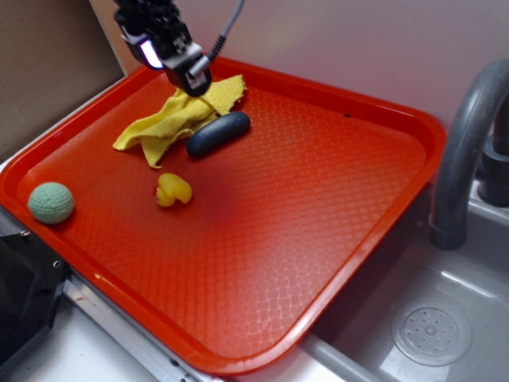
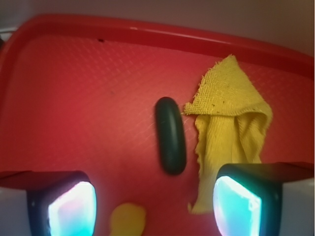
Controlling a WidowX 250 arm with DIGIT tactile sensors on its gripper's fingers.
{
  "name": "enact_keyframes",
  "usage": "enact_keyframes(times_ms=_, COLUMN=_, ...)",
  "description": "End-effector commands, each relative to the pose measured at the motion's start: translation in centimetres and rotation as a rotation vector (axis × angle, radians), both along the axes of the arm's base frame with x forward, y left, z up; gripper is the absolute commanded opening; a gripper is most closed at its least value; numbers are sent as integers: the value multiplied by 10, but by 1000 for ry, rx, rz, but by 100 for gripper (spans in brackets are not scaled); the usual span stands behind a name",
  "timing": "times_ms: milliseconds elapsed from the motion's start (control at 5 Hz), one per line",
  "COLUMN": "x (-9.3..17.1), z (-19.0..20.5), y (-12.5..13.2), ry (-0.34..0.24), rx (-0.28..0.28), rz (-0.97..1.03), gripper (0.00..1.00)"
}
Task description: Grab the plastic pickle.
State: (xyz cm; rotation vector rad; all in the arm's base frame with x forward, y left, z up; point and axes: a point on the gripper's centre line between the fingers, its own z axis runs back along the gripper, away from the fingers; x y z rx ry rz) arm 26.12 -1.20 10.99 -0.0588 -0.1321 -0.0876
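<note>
wrist view — plastic pickle (image 2: 170, 135) ahead of parted gripper (image 2: 155, 206).

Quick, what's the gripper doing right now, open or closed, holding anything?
Gripper: open, holding nothing; its fingers hang above the tray, apart from the plastic pickle.

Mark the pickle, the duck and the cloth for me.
pickle (image 2: 170, 141): wrist view, middle of its body.
duck (image 1: 172, 190): exterior view, its body.
cloth (image 2: 231, 105): wrist view, flat upper part.
</note>
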Motion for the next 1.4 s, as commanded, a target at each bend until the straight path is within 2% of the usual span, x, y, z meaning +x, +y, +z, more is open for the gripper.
enact_keyframes(times_ms=0, x=25, z=-37, y=8, ry=49, rx=51, rz=-14, gripper=100)
enact_keyframes(times_ms=200, x=28, z=-57, y=-1, ry=81, rx=73, rz=-56, gripper=100)
enact_keyframes(times_ms=400, x=27, z=-75, y=-9, ry=129, rx=71, rz=-90, gripper=100)
enact_keyframes(times_ms=600, x=27, z=-85, y=-13, ry=155, rx=99, rz=-98, gripper=100)
enact_keyframes(times_ms=800, x=27, z=-85, y=-9, ry=156, rx=115, rz=-67, gripper=0)
enact_keyframes(times_ms=1000, x=26, z=-77, y=-5, ry=148, rx=138, rz=-67, gripper=0)
enact_keyframes(times_ms=1200, x=21, z=-56, y=-4, ry=118, rx=190, rz=-85, gripper=0)
